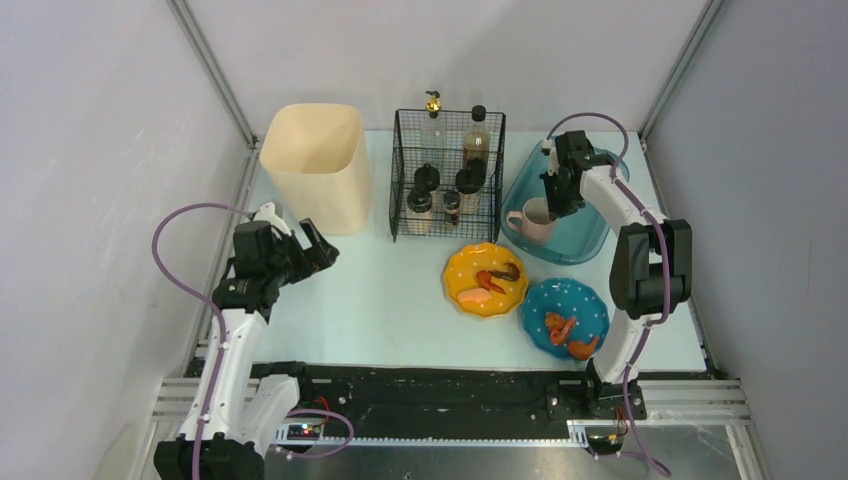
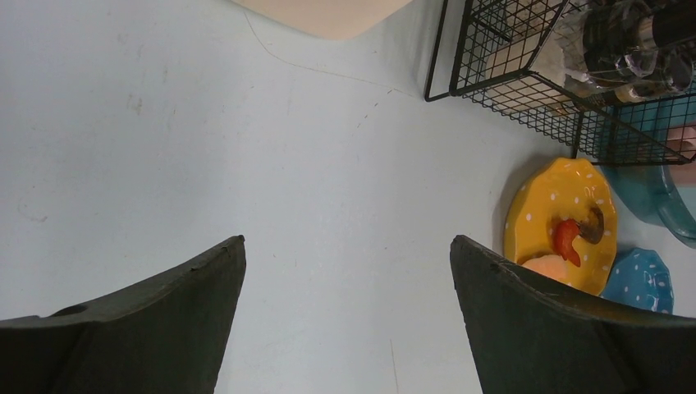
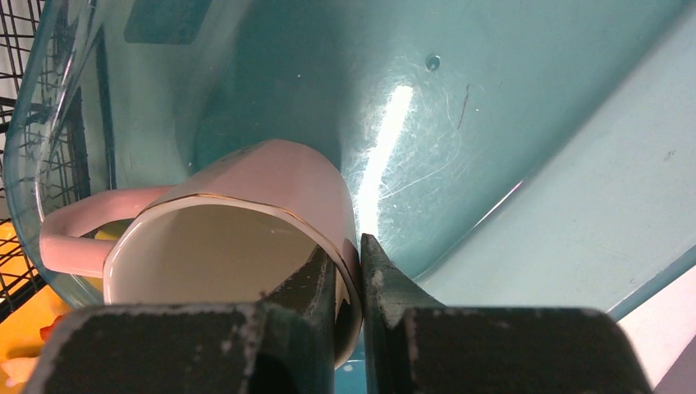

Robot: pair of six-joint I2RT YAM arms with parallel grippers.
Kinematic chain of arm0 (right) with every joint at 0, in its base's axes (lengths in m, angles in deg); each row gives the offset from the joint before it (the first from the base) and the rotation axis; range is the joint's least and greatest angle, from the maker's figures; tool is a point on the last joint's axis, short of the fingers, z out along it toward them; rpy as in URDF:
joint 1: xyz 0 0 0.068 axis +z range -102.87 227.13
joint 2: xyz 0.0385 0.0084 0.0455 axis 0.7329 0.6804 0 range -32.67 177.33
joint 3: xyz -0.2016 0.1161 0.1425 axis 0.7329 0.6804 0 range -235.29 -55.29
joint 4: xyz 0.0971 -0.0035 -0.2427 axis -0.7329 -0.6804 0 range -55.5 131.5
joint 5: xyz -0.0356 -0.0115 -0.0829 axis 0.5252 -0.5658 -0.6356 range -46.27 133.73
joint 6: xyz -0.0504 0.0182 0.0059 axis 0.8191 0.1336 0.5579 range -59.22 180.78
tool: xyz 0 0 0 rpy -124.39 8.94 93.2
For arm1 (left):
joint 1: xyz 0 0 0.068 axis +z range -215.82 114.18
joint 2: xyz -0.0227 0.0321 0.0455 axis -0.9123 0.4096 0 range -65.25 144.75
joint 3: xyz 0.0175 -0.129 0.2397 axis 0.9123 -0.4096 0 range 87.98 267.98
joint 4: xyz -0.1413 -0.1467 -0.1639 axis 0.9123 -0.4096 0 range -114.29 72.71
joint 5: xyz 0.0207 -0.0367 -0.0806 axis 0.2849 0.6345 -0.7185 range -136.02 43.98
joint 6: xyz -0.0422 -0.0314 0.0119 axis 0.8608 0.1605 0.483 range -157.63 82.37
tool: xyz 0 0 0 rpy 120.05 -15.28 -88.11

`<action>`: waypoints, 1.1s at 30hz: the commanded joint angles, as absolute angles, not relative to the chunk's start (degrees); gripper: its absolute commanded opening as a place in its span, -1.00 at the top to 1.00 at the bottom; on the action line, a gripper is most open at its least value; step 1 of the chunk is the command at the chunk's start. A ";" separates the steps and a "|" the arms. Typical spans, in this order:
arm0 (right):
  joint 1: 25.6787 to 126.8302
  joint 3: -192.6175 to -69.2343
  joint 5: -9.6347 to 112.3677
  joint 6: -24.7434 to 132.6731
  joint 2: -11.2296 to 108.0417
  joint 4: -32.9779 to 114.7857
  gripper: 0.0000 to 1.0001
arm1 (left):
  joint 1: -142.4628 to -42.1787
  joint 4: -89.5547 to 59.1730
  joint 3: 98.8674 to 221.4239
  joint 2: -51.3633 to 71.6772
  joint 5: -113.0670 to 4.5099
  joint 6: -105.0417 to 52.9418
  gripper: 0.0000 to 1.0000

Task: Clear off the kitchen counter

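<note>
My right gripper (image 1: 549, 207) (image 3: 350, 250) is shut on the rim of a pink mug (image 1: 533, 221) (image 3: 246, 213), one finger inside and one outside, holding it inside the translucent teal tub (image 1: 585, 238) (image 3: 525, 98) at the back right. A yellow plate (image 1: 487, 279) (image 2: 558, 215) and a blue plate (image 1: 566, 317) (image 2: 643, 281), both with food scraps, sit on the pale mint-blue kitchen counter (image 1: 380, 290) (image 2: 246, 148). My left gripper (image 1: 315, 245) (image 2: 347, 246) is open and empty above the counter's left side.
A cream bin (image 1: 315, 167) stands at the back left. A black wire basket (image 1: 447, 172) (image 2: 525, 74) with several bottles and jars stands at the back middle, beside the tub. The black front rail (image 1: 440, 385) runs along the near edge.
</note>
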State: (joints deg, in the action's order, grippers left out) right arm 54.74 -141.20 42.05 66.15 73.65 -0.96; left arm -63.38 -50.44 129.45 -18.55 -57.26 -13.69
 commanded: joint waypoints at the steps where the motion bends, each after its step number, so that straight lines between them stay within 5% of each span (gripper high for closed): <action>1: 56.50 -142.05 45.66 62.89 75.19 -4.76 1.00 | -62.76 -49.17 131.70 -19.48 -58.89 -13.75 -0.97; 33: 62.15 -122.93 39.80 49.37 56.97 -3.61 0.94 | -62.77 -48.87 131.68 -19.10 -59.70 -13.53 -0.97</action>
